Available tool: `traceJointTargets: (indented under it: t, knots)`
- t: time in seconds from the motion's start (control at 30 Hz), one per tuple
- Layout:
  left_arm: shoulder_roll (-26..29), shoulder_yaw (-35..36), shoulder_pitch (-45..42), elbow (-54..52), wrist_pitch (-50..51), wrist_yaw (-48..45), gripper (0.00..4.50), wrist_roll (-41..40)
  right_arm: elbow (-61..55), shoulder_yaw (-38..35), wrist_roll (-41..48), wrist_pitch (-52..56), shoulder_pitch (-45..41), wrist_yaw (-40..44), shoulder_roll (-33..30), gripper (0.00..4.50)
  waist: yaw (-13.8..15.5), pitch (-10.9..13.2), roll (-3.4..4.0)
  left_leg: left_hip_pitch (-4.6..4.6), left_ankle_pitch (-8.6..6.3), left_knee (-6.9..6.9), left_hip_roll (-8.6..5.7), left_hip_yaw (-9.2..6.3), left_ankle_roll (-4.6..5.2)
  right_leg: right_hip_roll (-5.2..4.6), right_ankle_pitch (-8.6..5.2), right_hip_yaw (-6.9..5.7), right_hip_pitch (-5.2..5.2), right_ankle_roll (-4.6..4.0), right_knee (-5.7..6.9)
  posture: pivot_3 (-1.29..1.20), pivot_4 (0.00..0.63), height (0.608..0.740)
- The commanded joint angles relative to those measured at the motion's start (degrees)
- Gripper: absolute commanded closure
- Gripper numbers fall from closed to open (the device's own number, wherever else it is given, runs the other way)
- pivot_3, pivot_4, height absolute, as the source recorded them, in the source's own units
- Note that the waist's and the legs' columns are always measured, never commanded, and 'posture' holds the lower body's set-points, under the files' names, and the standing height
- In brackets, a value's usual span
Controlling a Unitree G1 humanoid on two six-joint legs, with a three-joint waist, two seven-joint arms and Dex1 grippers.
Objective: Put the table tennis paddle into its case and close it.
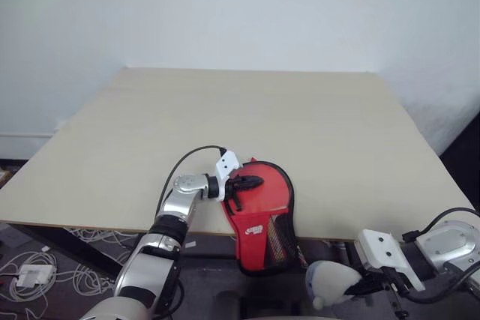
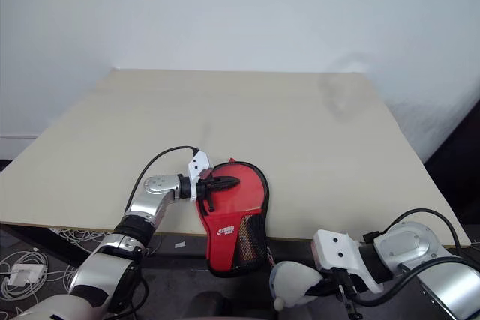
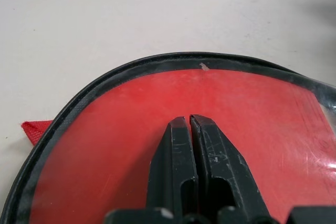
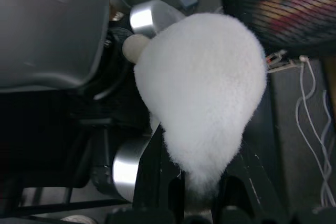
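Currently the case (image 1: 259, 211) lies at the table (image 1: 225, 125) near edge, its handle end overhanging. We see the left gripper (image 1: 251, 181) closed empty, pressing the red face. Right gripper (image 2: 330, 284) clamps a white fluffy wad (image 4: 202, 93) below the edge. Paddle not visible, perhaps inside. We should pin the case firmly and drop the wad before zipping.

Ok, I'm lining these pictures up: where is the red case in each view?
Left eye: case at the table's near edge, overhanging it.
Right eye: same spot, left of centre.
Left wrist: its red face under the shut left gripper.
Right wrist: its mesh pocket beyond the white wad.
Landmark: black zip edge.
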Motion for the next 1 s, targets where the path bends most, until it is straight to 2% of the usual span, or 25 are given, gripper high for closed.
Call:
traceJointTargets:
  t: [0.03,0.43,0.5,0.53,0.73,0.83,0.87,0.93,1.0]
  knots:
    - [-0.9,-2.8,2.2,4.9,2.1,-0.3,4.5,2.8,-3.8,-0.4,2.8,0.0,-0.2,0.8,-0.7,4.29,0.0,0.0,0.0,0.0,0.0,0.01,0.0,-0.01,0.0,0.0,0.0,-0.01,0.01,0.0,0.0,0.0,0.0,0.74]
    - [-1.7,-1.6,0.8,6.1,1.9,1.7,4.5,2.3,-1.9,6.5,1.1,3.1,-8.2,-2.9,3.8,4.29,0.5,0.0,-0.02,0.0,0.0,0.08,0.0,-0.05,0.0,-0.01,0.01,-0.04,0.04,0.01,0.02,0.0,0.0,0.74]
    - [-1.6,-1.4,0.9,6.1,1.8,1.9,4.5,2.2,-0.1,6.6,1.1,3.6,-10.0,-3.0,3.8,3.6,0.5,0.0,-0.03,-0.01,0.0,0.08,0.0,-0.05,0.0,-0.02,0.01,-0.05,0.04,0.01,0.02,0.0,0.0,0.74]
    - [-1.6,-1.3,0.7,6.2,1.7,2.0,4.5,2.2,0.7,6.5,1.2,3.8,-10.9,-2.9,3.8,3.41,0.5,0.0,-0.02,-0.01,0.0,0.08,0.0,-0.04,0.0,-0.02,0.01,-0.04,0.04,0.01,0.02,0.0,0.0,0.74]
    - [-1.1,-0.3,0.3,6.2,1.5,2.8,4.5,1.7,2.8,2.9,7.6,6.2,-16.9,-0.2,3.6,1.22,0.5,0.0,-0.02,0.0,0.0,0.08,0.0,-0.06,0.0,-0.02,0.02,-0.05,0.04,0.01,0.03,0.0,0.0,0.74]
    - [-0.9,0.5,0.0,6.2,1.4,3.5,4.5,1.4,8.4,1.1,11.3,9.9,-24.7,-3.9,8.5,0.2,0.4,0.0,-0.06,0.02,0.0,0.08,0.03,-0.06,0.0,-0.02,0.03,-0.08,0.04,0.01,0.04,0.0,0.0,0.74]
    - [-0.9,0.8,-0.1,6.1,1.5,3.8,4.5,1.2,11.0,0.7,11.8,11.2,-27.6,-5.8,10.8,0.01,0.3,0.0,-0.09,0.02,0.0,0.1,0.04,-0.06,0.0,-0.01,0.04,-0.1,0.03,0.01,0.04,0.0,0.0,0.74]
    - [-0.8,1.5,-0.1,5.7,1.6,4.1,4.5,0.8,17.4,0.9,9.8,12.6,-32.8,-11.5,16.3,0.01,0.2,0.0,-0.14,0.04,0.01,0.1,0.09,-0.03,0.0,0.0,0.13,-0.1,0.02,-0.01,0.05,0.0,0.0,0.74]
    - [-0.4,2.3,0.2,4.4,1.7,4.6,4.5,0.3,25.9,2.8,4.0,12.6,-37.5,-19.9,22.5,0.01,0.2,0.0,-0.18,0.01,0.01,0.08,0.09,-0.03,0.0,0.01,0.15,-0.11,-0.01,-0.02,0.05,0.0,0.0,0.74]
